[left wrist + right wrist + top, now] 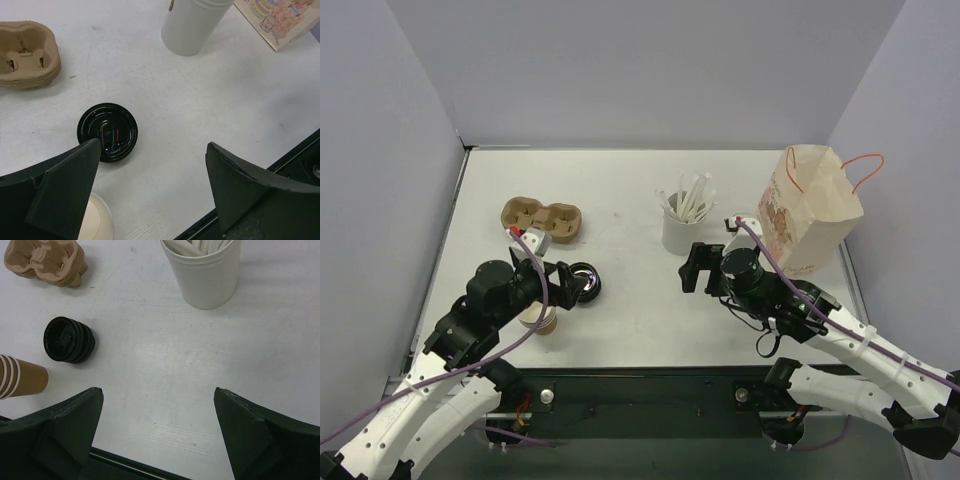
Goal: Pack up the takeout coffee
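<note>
- Your left gripper (152,145) hangs with its fingers spread wide and nothing between them. It sits down-left of the white tub (680,232) of pale sticks (690,198) that stands mid-table.
- Your right gripper (157,390) is likewise spread and empty. It hovers over bare table (620,180) just on the near side of the tub.
- The coffee shows here only in its parts. A stack of brown paper cups (22,377) stands open-topped, with white rims banding its upper end. It lies well to the tub's near left and is partly covered by the left gripper in the overhead view.
- A short stack of black lids (68,340) rests between those cups and the tub, close beside the cups. Cups and lids do not touch.
- In the left wrist view the lids sit just off the tip of one finger (75,170), and the cups' pale inside shows under the same finger.
- A printed paper bag (810,215) with orange handles stands upright just right of the tub.
- A moulded pulp cup carrier (542,220) lies well to the tub's left.
</note>
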Robot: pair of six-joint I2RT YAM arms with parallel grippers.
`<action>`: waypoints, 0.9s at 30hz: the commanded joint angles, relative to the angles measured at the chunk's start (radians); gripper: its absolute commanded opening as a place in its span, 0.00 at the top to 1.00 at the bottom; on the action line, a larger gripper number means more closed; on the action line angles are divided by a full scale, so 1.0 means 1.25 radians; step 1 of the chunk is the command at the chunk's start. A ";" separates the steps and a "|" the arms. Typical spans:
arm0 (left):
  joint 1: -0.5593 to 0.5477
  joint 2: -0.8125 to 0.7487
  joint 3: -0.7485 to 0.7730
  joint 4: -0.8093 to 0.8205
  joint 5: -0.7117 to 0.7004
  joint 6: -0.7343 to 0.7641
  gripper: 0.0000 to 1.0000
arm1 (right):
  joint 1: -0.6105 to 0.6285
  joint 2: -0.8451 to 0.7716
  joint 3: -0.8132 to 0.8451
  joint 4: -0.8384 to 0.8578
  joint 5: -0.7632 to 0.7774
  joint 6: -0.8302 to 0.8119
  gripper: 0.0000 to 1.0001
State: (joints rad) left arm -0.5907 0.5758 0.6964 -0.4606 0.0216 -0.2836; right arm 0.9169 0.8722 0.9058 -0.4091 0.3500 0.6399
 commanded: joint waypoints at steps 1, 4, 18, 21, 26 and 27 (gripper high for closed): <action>-0.005 -0.010 0.026 0.003 -0.041 0.001 0.04 | -0.003 -0.024 -0.006 0.009 0.029 0.001 0.00; -0.005 -0.003 0.031 -0.025 -0.086 -0.011 0.05 | -0.003 -0.022 -0.007 0.008 0.028 -0.003 0.00; -0.004 0.150 0.200 -0.366 -0.396 -0.177 0.21 | -0.002 -0.046 -0.056 0.028 0.035 0.005 0.02; -0.004 0.177 0.205 -0.428 -0.430 -0.288 0.35 | -0.001 -0.051 -0.067 0.045 0.028 -0.005 0.02; -0.004 0.184 0.176 -0.418 -0.414 -0.366 0.47 | -0.002 -0.031 -0.061 0.044 0.008 -0.026 0.04; -0.004 0.185 0.173 -0.416 -0.411 -0.368 0.48 | -0.001 -0.028 -0.062 0.045 0.002 -0.030 0.04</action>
State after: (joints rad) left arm -0.5941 0.8108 0.9131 -0.9520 -0.4759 -0.6491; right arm 0.9169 0.8249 0.8299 -0.3882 0.3500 0.6243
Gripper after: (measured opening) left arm 0.545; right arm 0.967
